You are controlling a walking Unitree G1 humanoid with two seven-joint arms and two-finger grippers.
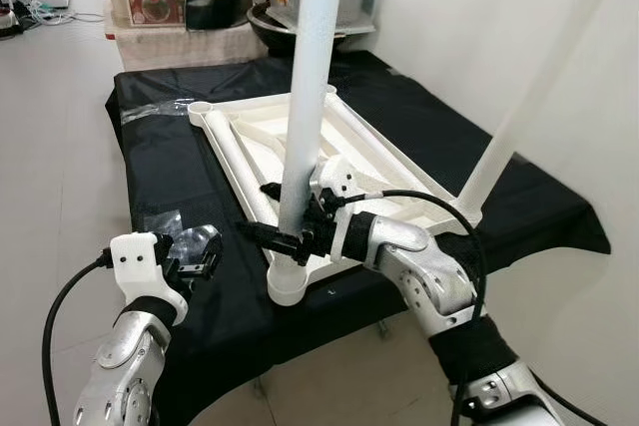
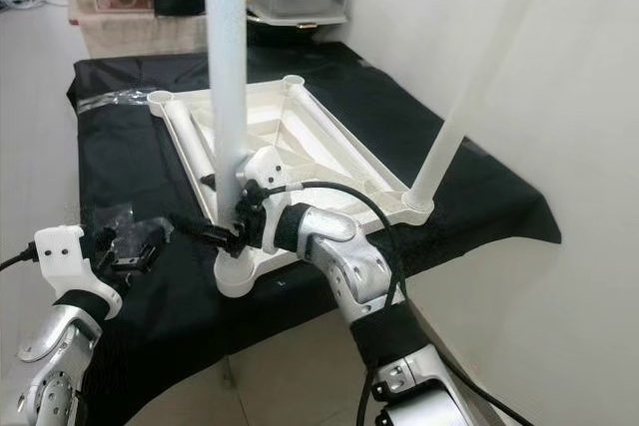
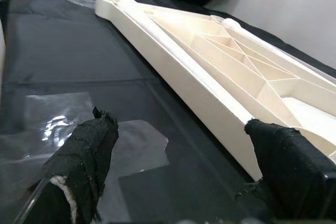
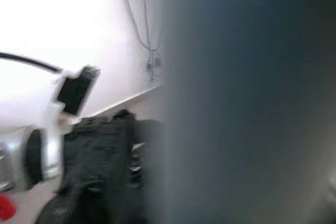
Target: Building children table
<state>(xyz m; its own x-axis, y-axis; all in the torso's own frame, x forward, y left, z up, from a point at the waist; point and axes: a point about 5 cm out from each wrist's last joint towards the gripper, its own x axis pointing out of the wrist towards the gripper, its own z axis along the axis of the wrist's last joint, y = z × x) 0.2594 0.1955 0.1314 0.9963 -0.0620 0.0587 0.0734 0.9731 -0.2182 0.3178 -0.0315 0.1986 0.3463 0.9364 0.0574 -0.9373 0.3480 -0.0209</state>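
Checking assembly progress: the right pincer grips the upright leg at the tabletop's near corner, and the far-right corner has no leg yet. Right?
Not quite. The right pincer does grip the near leg, but a second leg already stands in the upturned tabletop at its right corner, as the left eye view shows.

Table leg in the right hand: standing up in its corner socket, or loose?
Upright. The table leg rises from the socket with the right hand around it; whether it's fully seated, cannot tell.

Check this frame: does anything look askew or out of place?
Yes. The far-right leg leans outward in its corner socket, while the near leg, gripped by the right gripper, stands nearly upright. Loose clear plastic wrap lies on the black cloth near the left gripper.
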